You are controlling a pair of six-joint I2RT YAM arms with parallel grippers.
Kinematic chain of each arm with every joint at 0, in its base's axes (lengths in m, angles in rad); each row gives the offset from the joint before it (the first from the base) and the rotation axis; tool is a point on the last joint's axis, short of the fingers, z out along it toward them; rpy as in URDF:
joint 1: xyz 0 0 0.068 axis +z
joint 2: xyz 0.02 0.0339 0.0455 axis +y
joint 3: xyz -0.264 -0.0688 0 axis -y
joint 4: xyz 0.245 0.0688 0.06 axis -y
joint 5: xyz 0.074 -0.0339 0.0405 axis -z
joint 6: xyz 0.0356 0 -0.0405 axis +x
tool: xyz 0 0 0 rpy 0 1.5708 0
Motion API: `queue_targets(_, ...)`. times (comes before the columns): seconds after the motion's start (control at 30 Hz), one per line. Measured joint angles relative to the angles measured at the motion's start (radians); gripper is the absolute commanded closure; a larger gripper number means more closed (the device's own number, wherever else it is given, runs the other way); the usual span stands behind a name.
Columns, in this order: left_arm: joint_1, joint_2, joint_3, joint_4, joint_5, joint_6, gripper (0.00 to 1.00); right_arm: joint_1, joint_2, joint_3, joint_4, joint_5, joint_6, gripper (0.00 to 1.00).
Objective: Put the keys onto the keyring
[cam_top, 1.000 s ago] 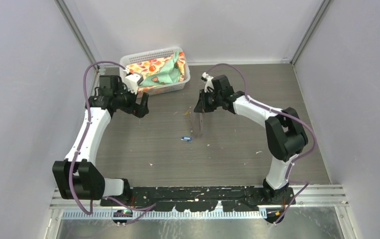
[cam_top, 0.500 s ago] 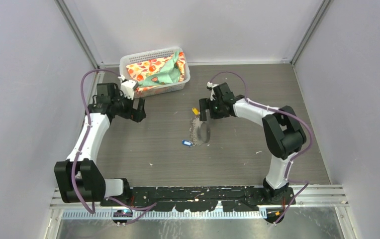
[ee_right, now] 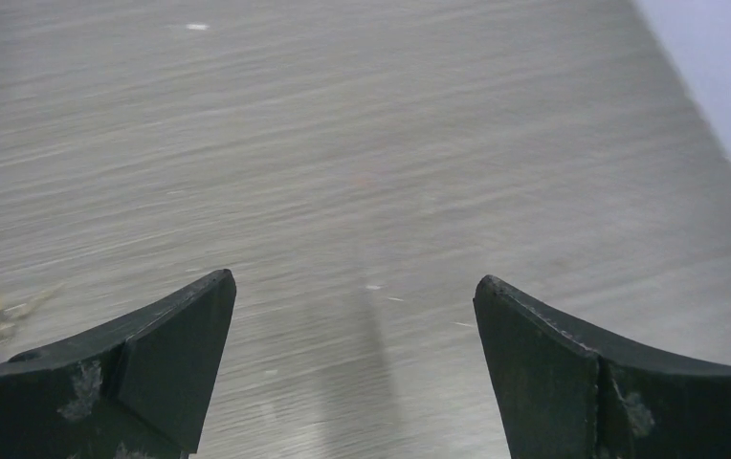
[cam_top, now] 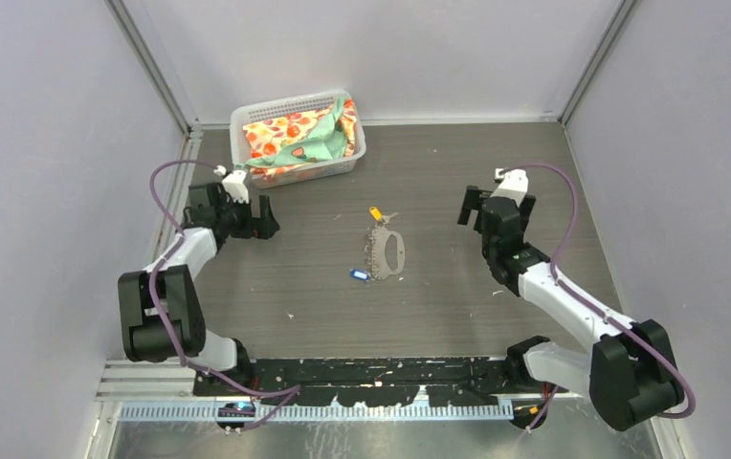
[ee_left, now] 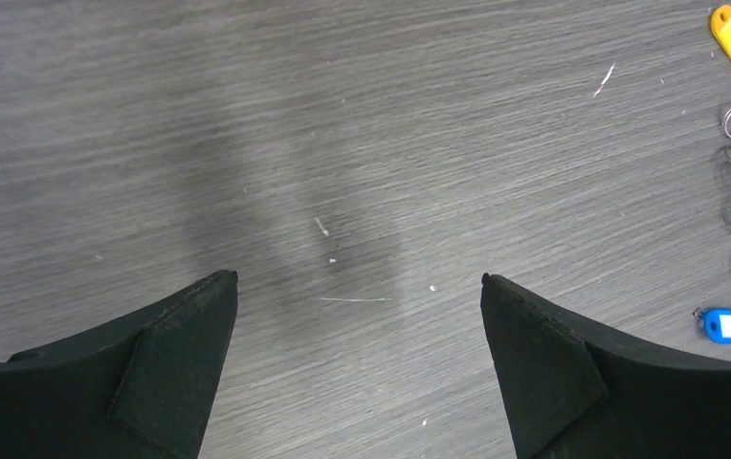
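The bench is carrying everything. The left gripper and the right gripper are both hanging spread and empty, well apart from the work. The keyring is lying flat mid-bench, with the yellow-headed key at its far end and the blue-headed key just beside its near end. I cannot tell whether either is threaded. These pieces are so flat and tiny that closing jaws are likely skidding them across the wood instead of lifting them.
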Motion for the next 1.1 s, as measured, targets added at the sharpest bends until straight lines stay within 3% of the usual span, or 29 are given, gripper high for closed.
queue_targets(0.13,0.002,0.006,-0.144,0.241,0.002,-0.068,0.0,-0.071,0.004,-0.098,0.086,0.177,-0.011,0.0)
queue_targets(0.27,0.002,0.019,-0.269,0.486,0.003,-0.105,0.0,-0.179,0.014,-0.149,0.179,0.225,0.0,0.0)
queue_targets(0.43,0.003,0.092,-0.317,0.689,-0.002,-0.134,0.0,-0.284,0.095,-0.204,0.334,0.199,0.023,0.0)
queue_targets(0.6,0.003,0.094,-0.374,0.846,-0.006,-0.139,0.0,-0.308,0.249,-0.247,0.505,0.143,0.002,0.0)
queue_targets(0.77,-0.016,0.108,-0.602,1.199,-0.072,-0.148,0.0,-0.307,0.409,-0.328,0.793,0.057,-0.039,0.0)
queue_targets(0.83,-0.036,0.141,-0.634,1.229,-0.109,-0.142,0.0,-0.298,0.46,-0.367,0.847,0.039,-0.055,0.0)
queue_targets(1.1,-0.109,0.119,-0.46,1.135,-0.225,-0.123,0.0,-0.364,0.462,-0.291,0.83,-0.03,-0.045,0.0)
